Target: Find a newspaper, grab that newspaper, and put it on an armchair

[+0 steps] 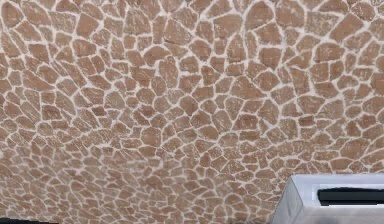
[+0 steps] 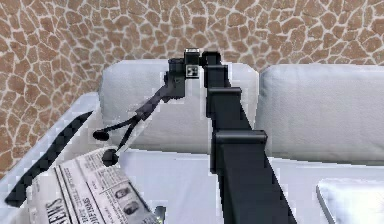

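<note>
Armrest (image 2: 50, 140) of a white couch-like seat is sitting out past the fingertips, toward the arm side view's left. Newspaper (image 2: 88, 190) is right by the fingertips, just below and slightly left of the gripper (image 2: 107, 143). The paper's upper edge is coming up right by the lower fingertip; cannot tell if touching. The paper's long axis seems to be running diagonally toward the picture's bottom right, crossing the line of the fingers rather than following it.

Fingers (image 2: 135, 118) are slanting down-left from the dark gripper body toward the paper. Cannot tell whether the gripper is holding anything; the paper is right at its far end, and whether it is off the cushion is unclear too. One arm only, so no choice of side.

Judging: cannot tell whether the grab step is done. The move is turning on whether the paper is held, for carrying it to the armchair.

Left back cushion (image 2: 125, 85) is standing behind the fingers. Arm (image 2: 235, 140) is rising from the bottom edge behind the gripper body. Right back cushion (image 2: 320, 110) is standing right of the arm. Pale flat slab (image 2: 350, 200) is lying well right of the arm; unclear what it is.

Stone-patterned wall (image 2: 300, 30) is running behind the seat. In the forward view, a stone wall (image 1: 150, 100) is facing the robot, with a white block (image 1: 335, 195) at the lower right.
</note>
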